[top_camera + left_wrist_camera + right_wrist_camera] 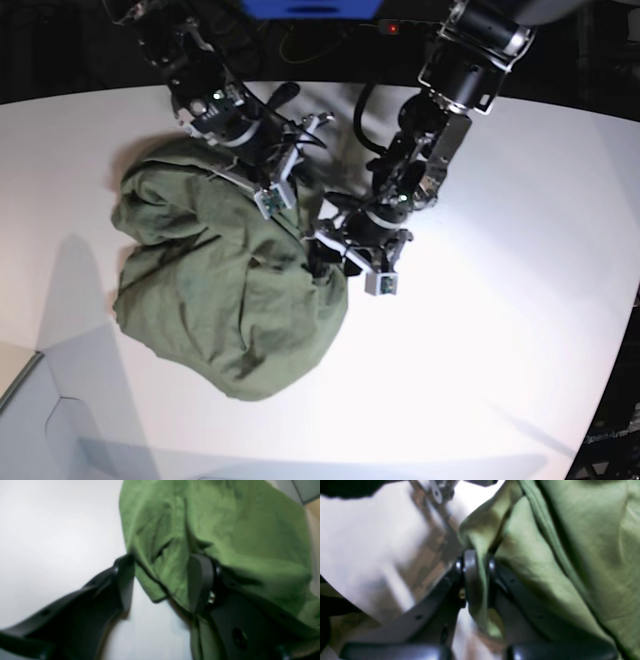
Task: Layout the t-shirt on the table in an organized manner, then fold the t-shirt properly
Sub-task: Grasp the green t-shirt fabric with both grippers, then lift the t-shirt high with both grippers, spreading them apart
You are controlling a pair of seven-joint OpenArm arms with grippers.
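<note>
Base view: crumpled olive-green cotton t-shirt [215, 285] on white desk [500, 300]. Right pincer [480, 577] clamps hem; left pincer [160, 580] gapes, empty. Advise spreading toward 3 o'clock.

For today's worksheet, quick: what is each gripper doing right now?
Left gripper: open, jaws straddling an edge of the t-shirt.
Right gripper: shut on a fold of the t-shirt.

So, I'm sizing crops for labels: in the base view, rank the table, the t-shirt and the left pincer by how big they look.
1. table
2. t-shirt
3. left pincer, much the smallest, partly hidden against the cloth.
</note>
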